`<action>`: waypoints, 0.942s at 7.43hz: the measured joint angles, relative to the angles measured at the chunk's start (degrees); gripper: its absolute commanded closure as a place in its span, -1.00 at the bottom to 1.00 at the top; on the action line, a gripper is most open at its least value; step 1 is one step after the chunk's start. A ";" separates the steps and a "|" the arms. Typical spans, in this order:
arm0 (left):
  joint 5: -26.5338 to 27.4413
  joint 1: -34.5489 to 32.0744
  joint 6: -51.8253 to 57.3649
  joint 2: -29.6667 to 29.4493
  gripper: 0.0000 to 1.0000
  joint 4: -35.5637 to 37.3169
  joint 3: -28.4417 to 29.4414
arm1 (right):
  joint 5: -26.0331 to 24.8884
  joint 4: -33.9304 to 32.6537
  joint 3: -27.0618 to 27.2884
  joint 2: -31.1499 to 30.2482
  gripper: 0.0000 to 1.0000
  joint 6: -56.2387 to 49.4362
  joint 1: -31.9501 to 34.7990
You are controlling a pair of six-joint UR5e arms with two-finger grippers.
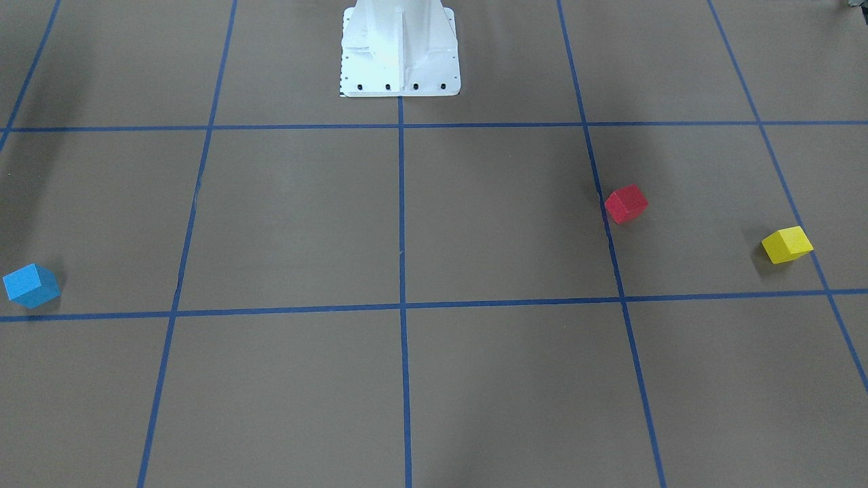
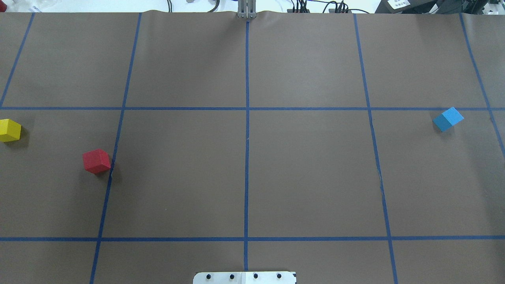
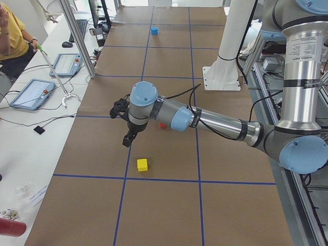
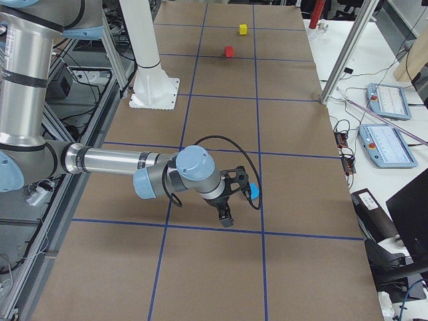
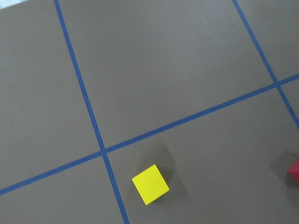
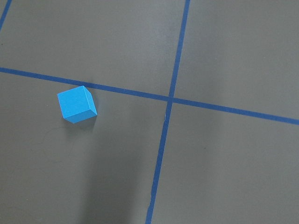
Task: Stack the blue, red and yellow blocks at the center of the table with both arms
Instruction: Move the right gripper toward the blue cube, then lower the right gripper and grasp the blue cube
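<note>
Yellow block (image 3: 142,164) lies near the outstretched left arm (image 3: 220,123), blue block (image 4: 253,192) apparently beneath the right arm (image 4: 114,160); both grippers' jaws are open.

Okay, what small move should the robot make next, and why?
Probably shift the right gripper over the blue block and descend: it hangs just beside that block, while the red block and yellow block lie apart on the left, nothing stacked yet.
</note>
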 measured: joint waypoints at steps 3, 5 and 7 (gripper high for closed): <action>-0.16 0.08 0.05 -1.97 -1.00 -0.99 1.45 | 2.23 9.05 -2.94 3.80 -0.98 10.07 -7.94; -0.20 0.09 0.06 -2.03 -1.00 -1.08 1.50 | 1.02 9.57 -4.00 7.33 -0.98 15.61 -16.57; -0.26 0.09 0.07 -2.01 -1.00 -1.11 1.46 | -1.26 9.72 -10.02 12.36 -0.98 17.12 -22.57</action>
